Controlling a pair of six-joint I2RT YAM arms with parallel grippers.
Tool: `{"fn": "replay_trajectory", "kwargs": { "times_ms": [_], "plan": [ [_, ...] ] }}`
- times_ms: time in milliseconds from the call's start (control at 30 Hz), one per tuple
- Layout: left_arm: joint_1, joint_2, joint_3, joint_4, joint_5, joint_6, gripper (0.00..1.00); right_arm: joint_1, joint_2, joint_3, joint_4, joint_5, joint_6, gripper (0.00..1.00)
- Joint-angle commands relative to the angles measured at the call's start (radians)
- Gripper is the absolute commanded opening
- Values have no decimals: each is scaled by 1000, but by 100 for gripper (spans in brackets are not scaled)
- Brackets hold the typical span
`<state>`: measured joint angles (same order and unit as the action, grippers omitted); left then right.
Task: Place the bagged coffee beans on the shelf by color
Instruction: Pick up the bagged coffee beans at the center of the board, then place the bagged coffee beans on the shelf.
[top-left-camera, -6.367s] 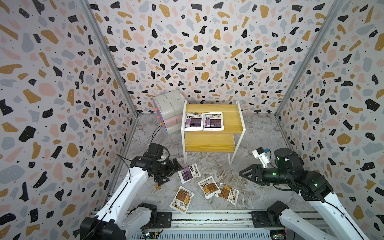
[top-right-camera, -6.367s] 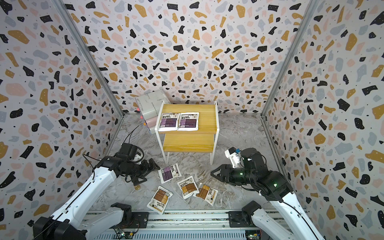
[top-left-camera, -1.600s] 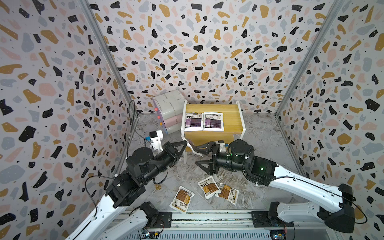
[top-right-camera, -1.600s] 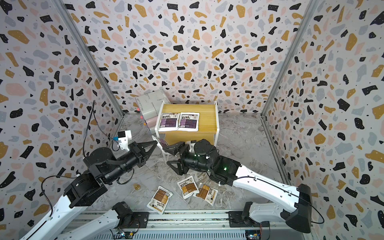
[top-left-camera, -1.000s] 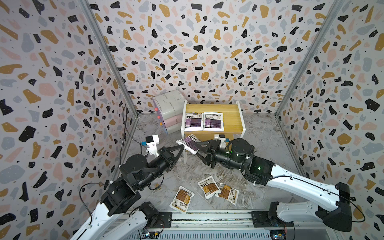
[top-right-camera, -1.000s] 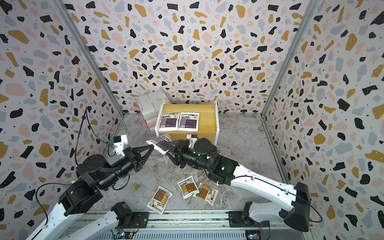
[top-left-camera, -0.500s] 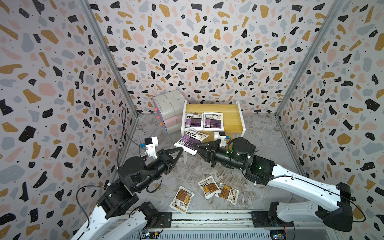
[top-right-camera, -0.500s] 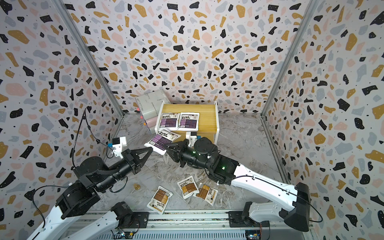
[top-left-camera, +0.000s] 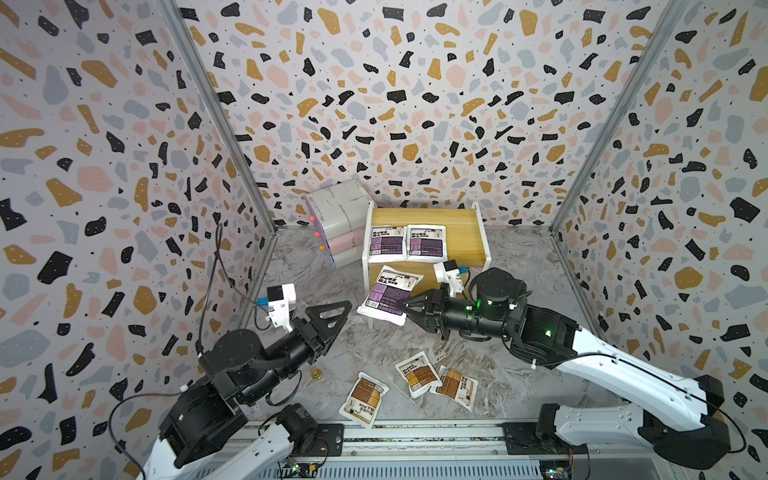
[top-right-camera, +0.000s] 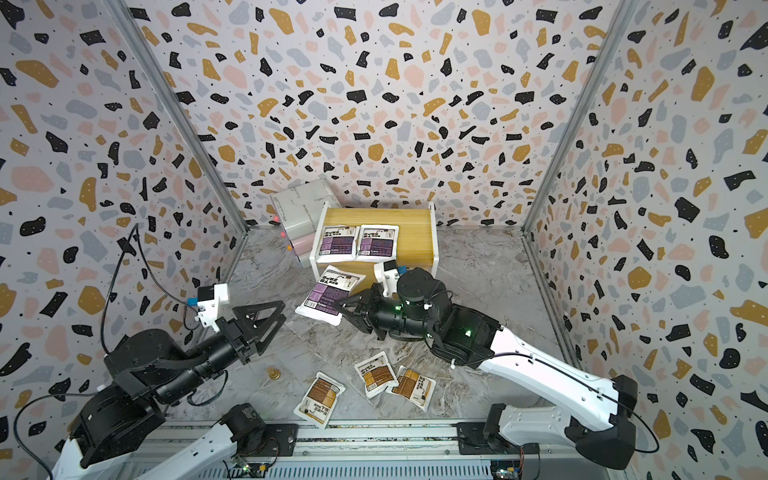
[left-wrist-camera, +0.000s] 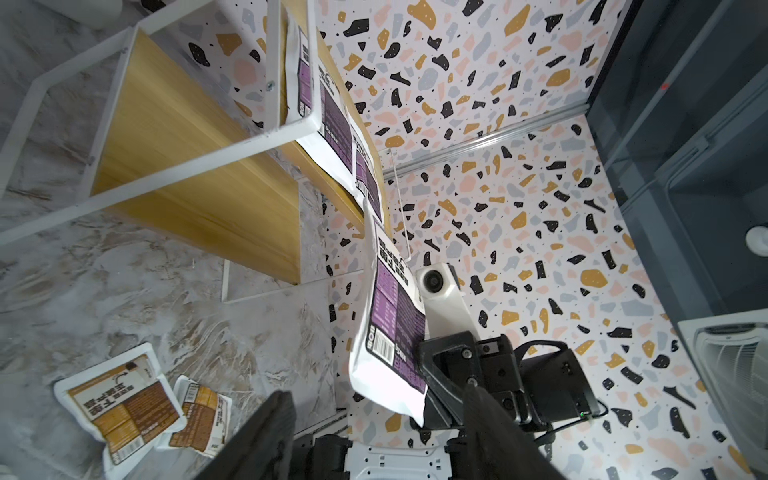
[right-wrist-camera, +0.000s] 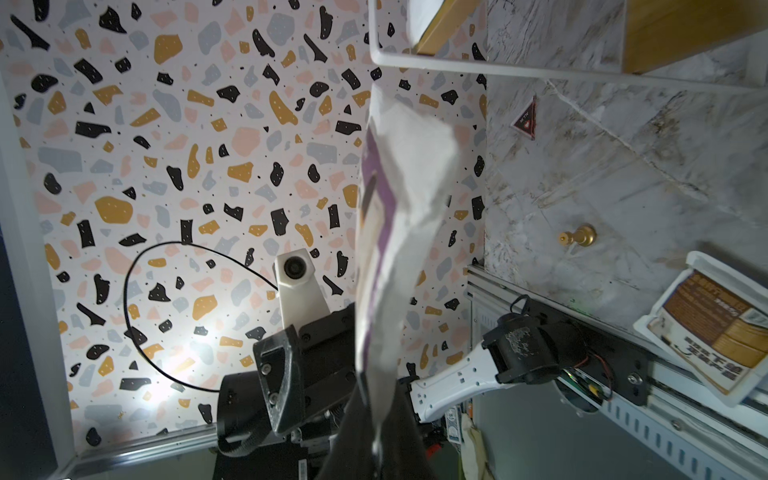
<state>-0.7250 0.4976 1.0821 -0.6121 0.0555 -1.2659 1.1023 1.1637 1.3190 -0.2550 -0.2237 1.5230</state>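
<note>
Mid-frame in both top views, the right claw (top-left-camera: 402, 308) is pinched tight on the edge of a purple bag (top-left-camera: 388, 291), holding it in the air just in front of the shelf (top-left-camera: 461, 232). The shelf's top board carries two purple bags (top-left-camera: 384, 243) side by side at its left. Left of centre, the left claw (top-right-camera: 281, 312) gapes wide and empty, apart from the held bag, and three brown bags (top-left-camera: 417, 374) lie on the bench (top-left-camera: 519, 257) at lower centre.

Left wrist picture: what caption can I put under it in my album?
The right gripper holds a purple coffee bag up near the shelf, brown bags lying on the floor.
</note>
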Motion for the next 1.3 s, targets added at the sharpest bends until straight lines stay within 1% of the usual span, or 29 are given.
{"fn": "replay_trajectory", "kwargs": {
  "times_ms": [0, 167, 267, 367, 433, 533, 600, 833, 967, 1133, 1267],
  "plan": [
    [-4, 65, 71, -56, 43, 76, 75, -13, -36, 127, -184, -74, -167, 9],
    [-4, 217, 178, -111, 139, 153, 81, -150, 17, 417, -553, -163, -409, 9],
    [-3, 266, 193, -98, 169, 163, 82, -275, 75, 572, -733, -270, -537, 10],
    [-4, 313, 207, -113, 212, 186, 82, -377, 148, 702, -908, -338, -683, 11],
    [-3, 339, 220, -142, 229, 207, 82, -433, 212, 799, -1041, -352, -789, 11],
    [-2, 347, 223, -172, 226, 234, 83, -484, 293, 939, -1201, -288, -913, 11],
    [0, 346, 222, -196, 216, 251, 84, -520, 324, 970, -1236, -282, -948, 11],
    [37, 345, 228, -274, 214, 312, 86, -611, 369, 967, -1244, -266, -1008, 11],
    [82, 339, 216, -295, 249, 339, 87, -648, 395, 997, -1244, -280, -1022, 11],
    [142, 326, 189, -295, 311, 344, 87, -697, 424, 1004, -1242, -295, -1038, 11],
    [169, 318, 170, -308, 342, 349, 87, -716, 462, 1030, -1242, -287, -1052, 11]
  ]
}}
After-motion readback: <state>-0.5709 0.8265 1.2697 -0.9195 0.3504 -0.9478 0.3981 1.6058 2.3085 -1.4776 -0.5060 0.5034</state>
